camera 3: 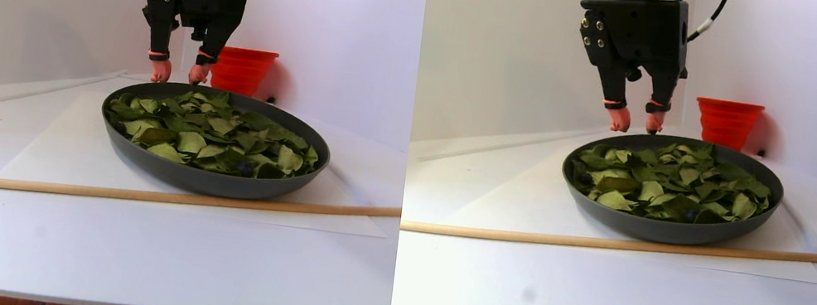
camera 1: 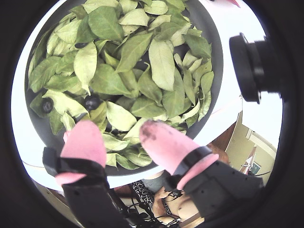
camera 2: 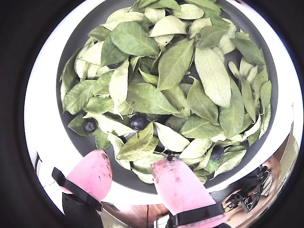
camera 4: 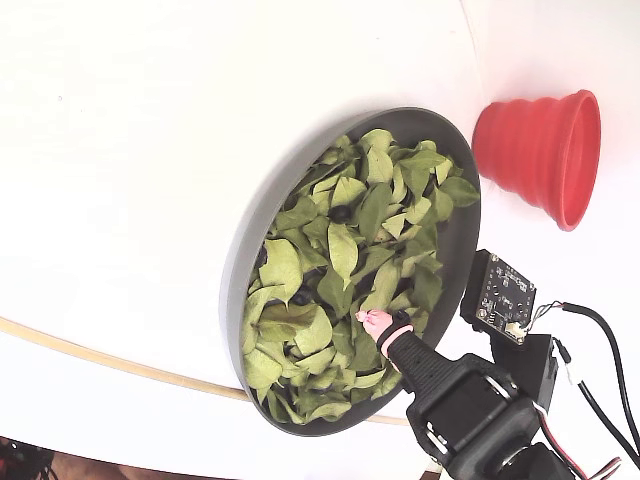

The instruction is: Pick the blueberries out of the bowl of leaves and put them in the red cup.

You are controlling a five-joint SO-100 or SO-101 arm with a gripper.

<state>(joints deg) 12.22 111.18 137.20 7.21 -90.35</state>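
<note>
- A wrist view: the gripper [camera 1: 118, 137], pink-tipped fingers [camera 1: 83, 142] slightly apart and empty, hangs over the near rim of the bowl [camera 1: 216, 76]; the blueberries [camera 1: 91, 102] lie among the leaves [camera 1: 161, 61] just beyond its fingertips.
- Another wrist view: one dark berry [camera 2: 138, 122] sits just ahead of the gap between the fingers, another [camera 2: 90, 125] off to its left.
- Stereo pair view: the gripper hovers above the bowl's far edge; the red cup [camera 3: 243, 70] stands behind it on the white bench [camera 3: 113, 252].
- Fixed view: the red cup stands outside the bowl, well apart from the gripper [camera 4: 377, 322].
</note>
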